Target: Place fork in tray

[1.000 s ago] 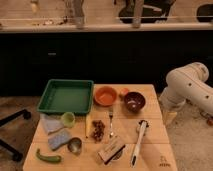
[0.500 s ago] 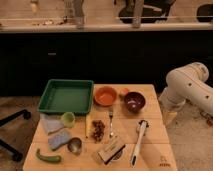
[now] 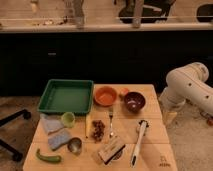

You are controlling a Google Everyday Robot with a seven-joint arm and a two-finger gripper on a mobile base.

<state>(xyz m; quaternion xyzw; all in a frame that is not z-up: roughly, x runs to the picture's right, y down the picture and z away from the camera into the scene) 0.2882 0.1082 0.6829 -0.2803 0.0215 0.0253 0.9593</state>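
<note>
Jaws released and empty on the gripper [image 3: 170, 118], hung low beside the right edge of the wooden table [image 3: 150, 131], under the bulky white arm [image 3: 189, 89].

Farthest left of the jaws, off the table: part of a black office chair [image 3: 14, 119]. Next, at the table's far-left corner and well apart from the jaws: the tray [image 3: 65, 96], green, with raised sides. Nearer the camera than the tray, on that same far side: a grey-blue cloth [image 3: 50, 123], a blue sponge [image 3: 59, 140], a long green vegetable [image 3: 47, 157], a small green cup [image 3: 68, 118] and a small metal cup [image 3: 75, 145].

A step closer to the jaws: a yellow piece [image 3: 88, 125] (hard to name) just beside a dark brown cluster [image 3: 98, 130]. Right of those, about midway across the table and well left of the jaws: the fork [image 3: 111, 124], flat on the wood, apart from the tray. Between fork and tray: the green cup, the yellow piece and the brown cluster.

Behind the fork: an orange bowl [image 3: 106, 96], just beside the tray's right wall. In front of the fork: a box-like packet [image 3: 111, 150]. Closer to the jaws: a small orange thing [image 3: 124, 91] and a dark purple bowl [image 3: 134, 102]. Nearest on the left of the jaws, between them and the fork: a white-handled brush [image 3: 139, 142], roughly parallel to the fork.
</note>
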